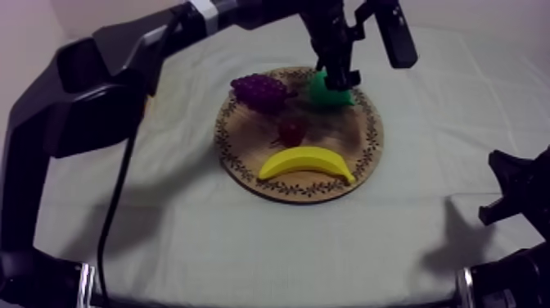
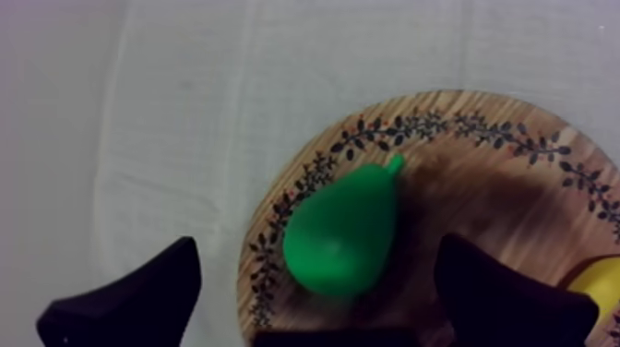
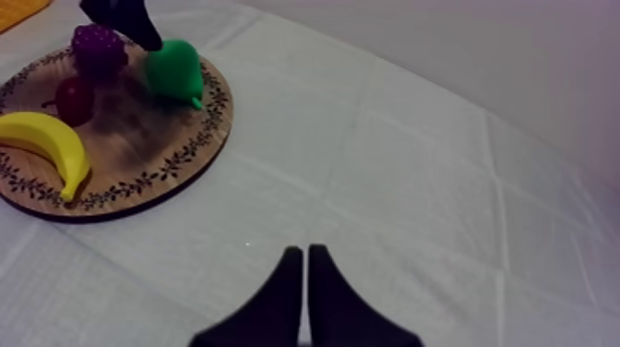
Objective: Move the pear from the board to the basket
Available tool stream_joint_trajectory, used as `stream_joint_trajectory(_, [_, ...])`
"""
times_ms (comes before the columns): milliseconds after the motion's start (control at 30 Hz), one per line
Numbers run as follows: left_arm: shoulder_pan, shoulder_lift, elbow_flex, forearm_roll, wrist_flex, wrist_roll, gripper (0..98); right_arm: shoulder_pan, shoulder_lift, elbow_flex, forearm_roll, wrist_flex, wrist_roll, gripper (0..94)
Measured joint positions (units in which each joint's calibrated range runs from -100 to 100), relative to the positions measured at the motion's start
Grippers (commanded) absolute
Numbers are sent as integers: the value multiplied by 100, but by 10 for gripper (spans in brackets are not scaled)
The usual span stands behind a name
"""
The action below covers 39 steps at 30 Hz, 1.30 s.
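Two black fingers of my right gripper point(image 3: 304, 251) lie pressed together in a narrow wedge, holding nothing. They sit low over the grey-white cloth point(image 1: 245, 237) at the near right of the table, well apart from the round wooden board point(image 1: 239, 164). Four toy fruits sit on that board: the banana point(image 1: 307, 161) along its near rim, the small red fruit point(image 1: 292, 131) just behind it at the middle, then the grapes point(image 1: 260, 90) at the far left and the pear point(image 1: 329, 97) at the far right. The green pear lies on its side by the patterned rim. My left gripper point(image 1: 340, 80) hangs right over it with its fingers point(image 2: 152, 295) spread wide. The pear lies in the gap between them, with bare board showing at either side. Beyond the board a corner of the yellow basket point(image 3: 18, 9) shows; what it holds I cannot tell.
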<state>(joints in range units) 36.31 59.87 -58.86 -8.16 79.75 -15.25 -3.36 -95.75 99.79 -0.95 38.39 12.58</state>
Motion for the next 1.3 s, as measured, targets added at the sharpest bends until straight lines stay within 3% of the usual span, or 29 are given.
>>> stream_joint_trajectory(467, [-144,1147,-977,85,239,-157,952,0,0,0,0,0,0,3])
stream_joint_trajectory(667, [-165,1290,-1045,136,270,-275,679,0,0,0,0,0,0,3])
stream_joint_trajectory(933, [-144,1396,-1101,175,355,-303,494,0,0,0,0,0,0,3])
stream_joint_trajectory(1067, [-169,1442,-1232,227,508,-265,456,0,0,0,0,0,6,3])
stream_joint_trajectory(1300, [-234,1050,-972,294,726,-167,489,0,0,0,0,0,-2,3])
